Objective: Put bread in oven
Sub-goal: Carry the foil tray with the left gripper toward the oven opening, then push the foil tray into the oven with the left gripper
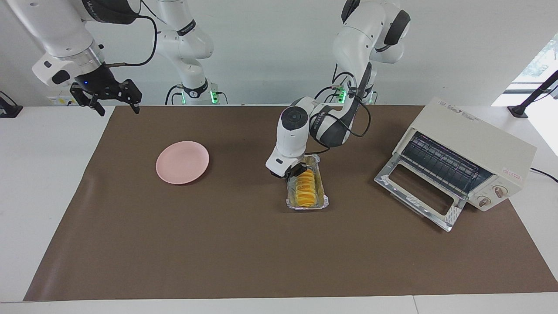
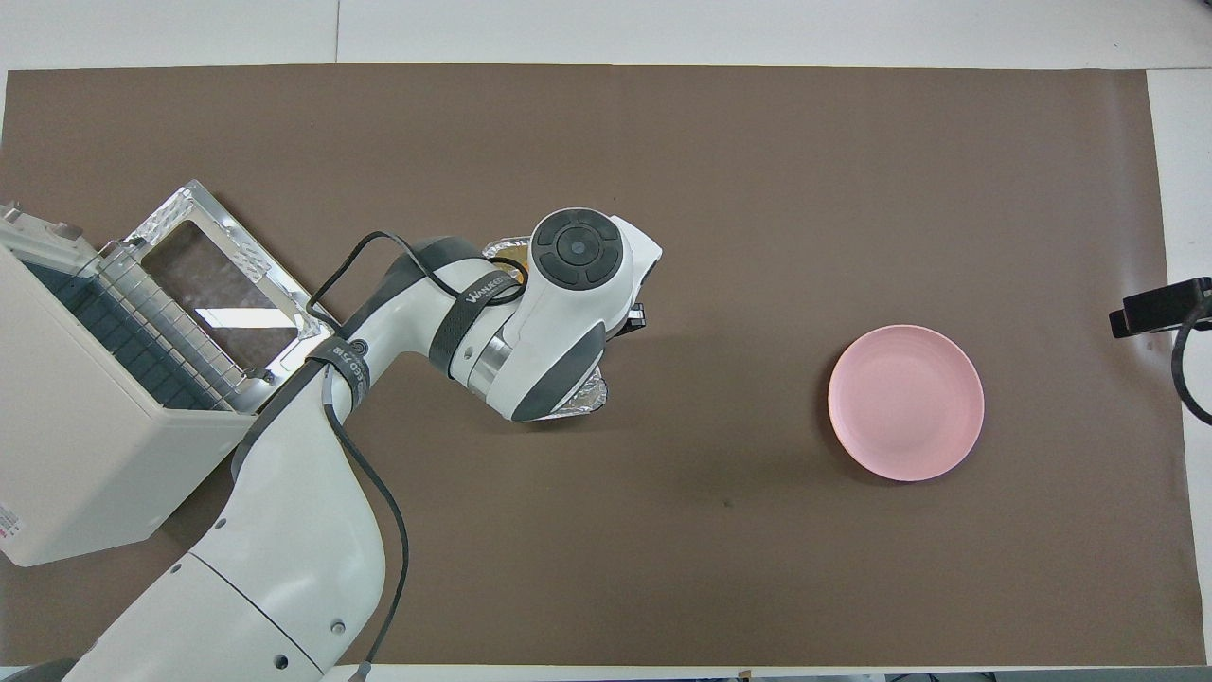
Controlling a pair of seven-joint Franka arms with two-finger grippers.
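While the left gripper (image 1: 298, 171) sits low at the tray's rim beside the bread (image 1: 305, 190), the loaf lies lengthwise in a foil tray (image 1: 323, 201) at mid-tabletop (image 1: 244, 244), between the plate (image 1: 182, 162) and the oven (image 1: 462, 159). From the facing view the fingers are down at the tray's rim, but cannot tell whether they straddle the loaf, touch it, or are pinched on it or on the thin foil; in the overhead view the arm's wrist hides bread and fingers alike.

Right gripper (image 1: 112, 97) waits up in the air off the mat at the right arm's end, fingers spread, holding nothing.

Oven: door dropped fully open, wire rack exposed, mouth angled toward the tray. Nothing visible on the rack.

Handling judgement: bread looks light and soft, ridged like joined slices, so likely to compress or bend apart if squeezed hard or lifted by one end. Better hold: across the narrow width near the middle of its length, modest force, so it hangs level. Foil tray is thin and crinkled, probably very light; risk that it lifts or drags with the loaf. Tray walls leave little room beside the loaf for the fingers.

Step in hand, as judged: taking hold of the tray with the bread in it. Lift and carry to the rack not yet done
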